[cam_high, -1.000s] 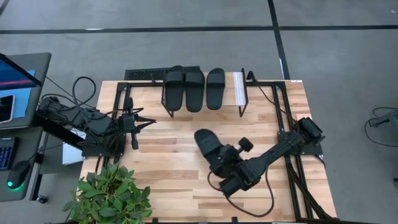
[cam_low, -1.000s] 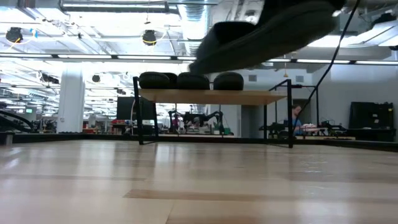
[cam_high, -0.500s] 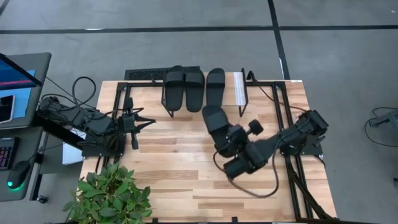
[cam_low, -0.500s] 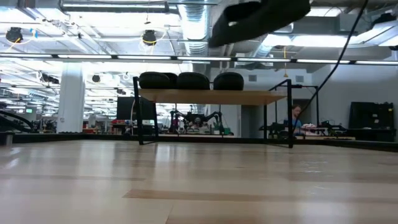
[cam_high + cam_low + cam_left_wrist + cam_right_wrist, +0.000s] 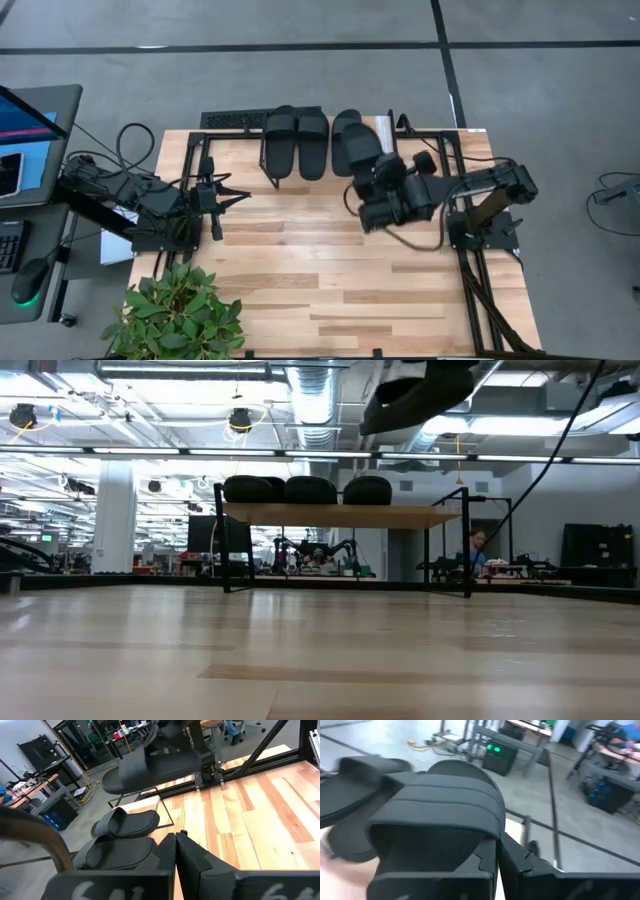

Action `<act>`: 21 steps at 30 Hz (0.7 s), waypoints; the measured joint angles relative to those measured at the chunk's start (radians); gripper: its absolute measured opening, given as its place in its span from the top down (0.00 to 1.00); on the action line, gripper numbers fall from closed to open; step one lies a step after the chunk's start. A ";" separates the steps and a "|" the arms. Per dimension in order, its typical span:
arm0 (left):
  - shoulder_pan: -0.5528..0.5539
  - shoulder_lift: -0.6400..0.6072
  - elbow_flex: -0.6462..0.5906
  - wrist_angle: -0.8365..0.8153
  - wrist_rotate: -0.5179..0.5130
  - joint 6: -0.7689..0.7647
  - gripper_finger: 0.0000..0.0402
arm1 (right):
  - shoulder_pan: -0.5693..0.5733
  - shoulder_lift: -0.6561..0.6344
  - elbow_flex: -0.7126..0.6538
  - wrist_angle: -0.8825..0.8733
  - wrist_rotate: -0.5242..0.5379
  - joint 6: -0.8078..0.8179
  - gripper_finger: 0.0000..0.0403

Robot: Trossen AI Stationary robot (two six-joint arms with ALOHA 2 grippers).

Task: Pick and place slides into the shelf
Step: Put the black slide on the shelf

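Observation:
Three black slides (image 5: 297,140) lie side by side on the shelf (image 5: 385,148), soles on its light wood top (image 5: 340,516); their heels (image 5: 310,490) show in the low view. My right gripper (image 5: 372,175) is shut on the fourth slide (image 5: 357,148), which hovers over the shelf's right part, partly above the third slide (image 5: 344,124). My left gripper (image 5: 245,197) waits shut at the table's left, left of the shelf, its fingers (image 5: 172,845) pointing right. My right gripper holds the fourth slide by the side edge of its wide strap (image 5: 490,837), coming along the slide from the heel side. Its fingers (image 5: 487,862) hide the place of contact. The slide is lifted clear, high above the shelf top (image 5: 415,388), toe tilted down.
A potted plant (image 5: 175,315) stands at the table's near-left corner. Black frame rails (image 5: 470,270) run along the right edge, and a black rail (image 5: 230,119) lies behind the shelf. A screen (image 5: 25,115) sits off the left edge. Bare wood (image 5: 300,270) spreads across the table's middle and near side.
My right gripper has carried the fourth slide from the table's middle toward the far edge and the shelf, rising as it went. The slide has turned so its toe points at the shelf and now hangs over the shelf's right part.

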 joint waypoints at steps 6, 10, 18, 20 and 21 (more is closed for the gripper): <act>0.000 0.000 0.000 0.000 0.000 0.000 1.00 | -0.122 -0.005 0.000 0.000 -0.016 -0.072 1.00; 0.000 0.000 0.000 0.000 0.000 -0.001 1.00 | -0.196 -0.003 0.000 0.000 -0.035 -0.122 1.00; 0.000 0.000 0.000 0.000 0.000 -0.003 1.00 | -0.287 0.000 0.000 0.001 -0.057 -0.180 1.00; 0.000 0.000 0.000 0.000 0.000 -0.008 1.00 | -0.303 0.000 0.000 0.001 -0.056 -0.186 1.00; 0.000 0.000 0.000 0.000 0.000 -0.009 1.00 | -0.313 0.000 0.000 0.001 -0.056 -0.196 1.00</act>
